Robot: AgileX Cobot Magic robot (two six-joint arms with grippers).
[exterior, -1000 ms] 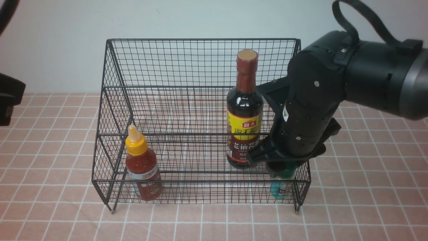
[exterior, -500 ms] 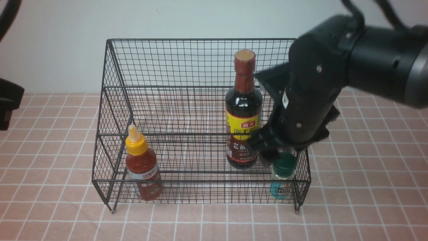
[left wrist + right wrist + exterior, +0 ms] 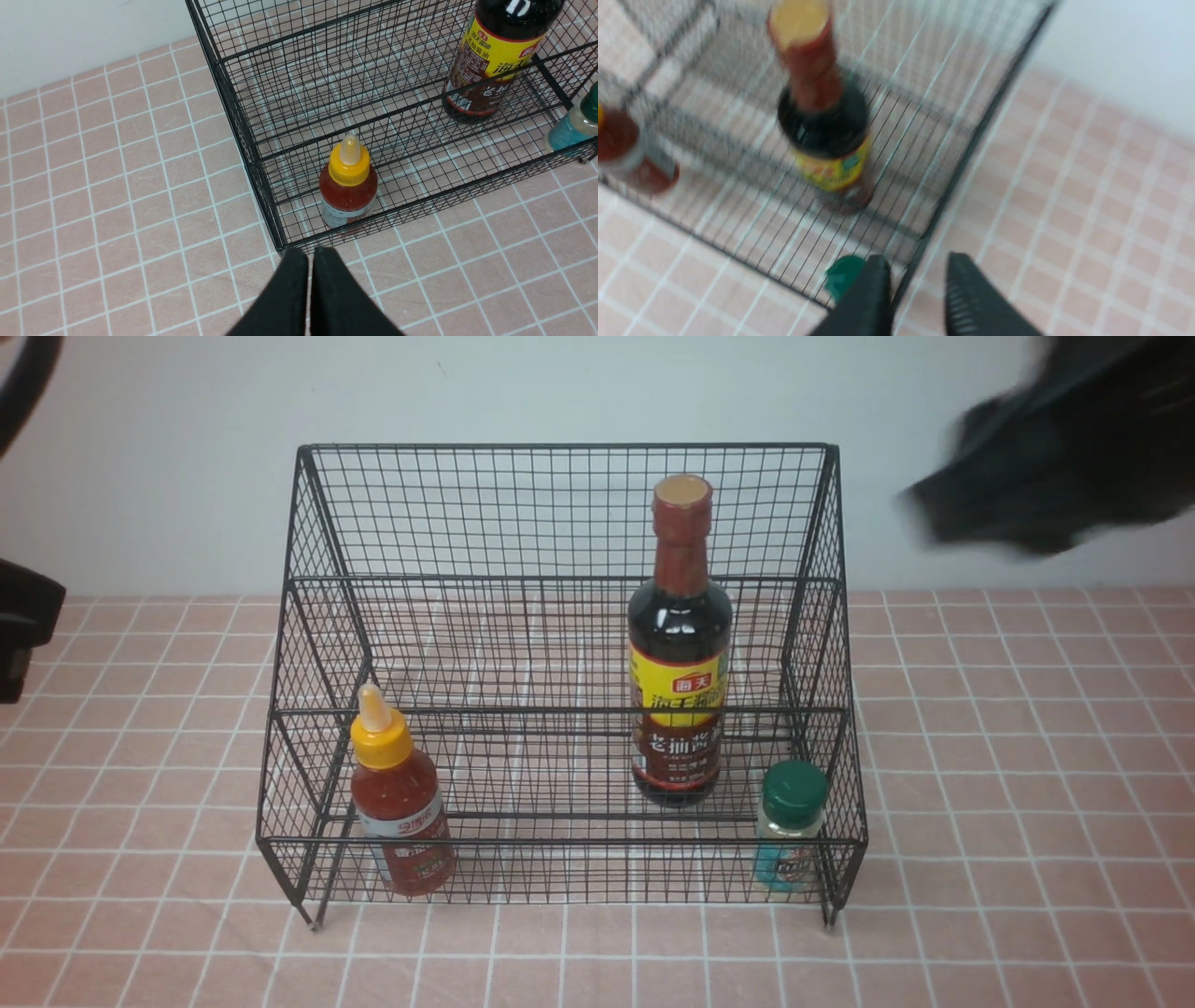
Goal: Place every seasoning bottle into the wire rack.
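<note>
Pink-tiled worktop (image 3: 1027,896): the wire rack (image 3: 560,846) is carried on it; no bottle is seen standing outside the wire
Left jaws: shown in the left wrist view pressed together with nothing between them; kept outside the rack, off its front left side
Front tier, left end: the red squeeze bottle (image 3: 401,821) is stood upright, yellow nozzle uppermost
Front tier, right end: the green-capped shaker (image 3: 792,826) is stood upright, close beside the side mesh
Step behind: the soy-sauce bottle (image 3: 680,653) is stood upright, right of centre; it is set apart from the shaker
Right jaws: shown parted in the blurred right wrist view, with nothing held; raised high to the right of the rack, well away from the shaker's cap
Right arm (image 3: 1055,457): seen in the front view only as a dark blur, raised high to the right, clear of the rack
Step in hand: judged to be the clearing-away, since all three bottles are housed
Next move: no further grasp is thought needed; the arms should be drawn clear without the side wire being caught, so that the shaker is not jarred
</note>
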